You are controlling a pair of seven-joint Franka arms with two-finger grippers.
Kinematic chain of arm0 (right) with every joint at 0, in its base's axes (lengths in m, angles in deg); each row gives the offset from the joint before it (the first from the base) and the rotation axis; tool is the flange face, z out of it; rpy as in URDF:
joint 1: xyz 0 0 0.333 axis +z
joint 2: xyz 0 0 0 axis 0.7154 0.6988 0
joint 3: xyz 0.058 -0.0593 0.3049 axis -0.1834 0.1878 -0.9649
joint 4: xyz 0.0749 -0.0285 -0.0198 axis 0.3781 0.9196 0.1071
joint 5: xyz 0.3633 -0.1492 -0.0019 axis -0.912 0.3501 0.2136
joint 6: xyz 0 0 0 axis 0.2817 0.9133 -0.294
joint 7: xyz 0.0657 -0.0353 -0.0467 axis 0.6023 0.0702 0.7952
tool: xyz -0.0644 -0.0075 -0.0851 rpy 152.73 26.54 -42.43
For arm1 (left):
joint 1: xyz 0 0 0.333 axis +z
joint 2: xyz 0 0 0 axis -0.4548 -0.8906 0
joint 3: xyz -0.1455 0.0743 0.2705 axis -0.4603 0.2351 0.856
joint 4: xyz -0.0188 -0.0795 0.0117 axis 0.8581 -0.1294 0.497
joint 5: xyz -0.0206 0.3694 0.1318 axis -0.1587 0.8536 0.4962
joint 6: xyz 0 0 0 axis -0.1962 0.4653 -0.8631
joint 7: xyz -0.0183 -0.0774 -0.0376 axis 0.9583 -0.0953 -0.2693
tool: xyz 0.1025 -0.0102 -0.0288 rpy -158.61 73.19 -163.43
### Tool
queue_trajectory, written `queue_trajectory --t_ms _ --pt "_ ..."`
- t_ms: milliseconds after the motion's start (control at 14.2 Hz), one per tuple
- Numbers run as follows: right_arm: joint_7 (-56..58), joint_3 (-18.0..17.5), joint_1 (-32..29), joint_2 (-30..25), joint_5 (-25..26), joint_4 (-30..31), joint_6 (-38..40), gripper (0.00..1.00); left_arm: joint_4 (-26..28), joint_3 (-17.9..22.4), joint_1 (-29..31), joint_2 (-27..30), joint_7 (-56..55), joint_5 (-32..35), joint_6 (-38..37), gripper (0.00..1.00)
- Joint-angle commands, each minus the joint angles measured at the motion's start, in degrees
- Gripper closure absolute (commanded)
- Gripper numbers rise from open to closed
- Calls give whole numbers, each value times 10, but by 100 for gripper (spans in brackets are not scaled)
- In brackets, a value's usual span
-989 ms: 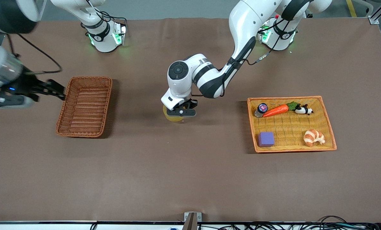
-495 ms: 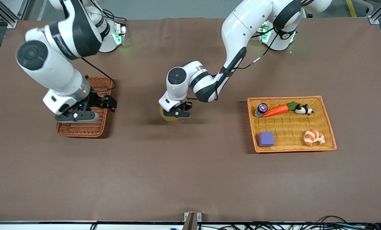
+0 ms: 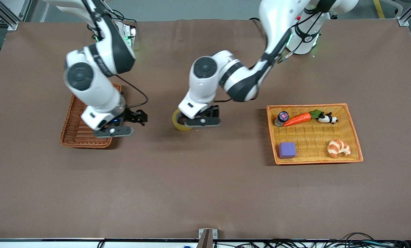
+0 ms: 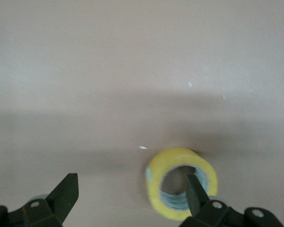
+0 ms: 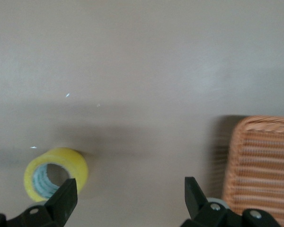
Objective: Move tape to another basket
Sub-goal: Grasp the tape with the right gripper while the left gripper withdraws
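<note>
With the tape point(image 3: 180, 120) lying mid-table outside the basket point(image 3: 75, 136), the left gripper point(image 3: 202, 121) and right gripper point(image 3: 113, 131) are both hovering, jaws apart.

Both arms are glossy white with black joint bands and round dark caps; black cables trail off; bases glow green.

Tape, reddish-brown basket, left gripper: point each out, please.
tape point(image 4: 155, 182): left wrist view, yellow outer band of the roll.
reddish-brown basket point(image 3: 75, 110): front view, woven floor near one long wall.
left gripper point(image 4: 131, 196): left wrist view, midway between its open fingers.
</note>
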Motion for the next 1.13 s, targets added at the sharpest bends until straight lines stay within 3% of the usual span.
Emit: queue_trajectory --t_ms 0,141,353,707,1060 --pt "-42 -22 31 33 1 34 -63 0 134 -1 44 126 40 -2 6 0" --pt "-51 -48 37 69 6 34 -98 0 168 -1 68 189 81 -2 -32 0" --pt "-74 -53 70 110 31 36 -128 0 168 -6 125 245 152 -4 -93 0" --pt "-87 -53 87 154 58 37 -150 0 164 -5 212 307 212 -4 -188 3" --pt "-117 -53 88 182 80 35 -174 0 169 -3 263 351 299 -37 -217 1"
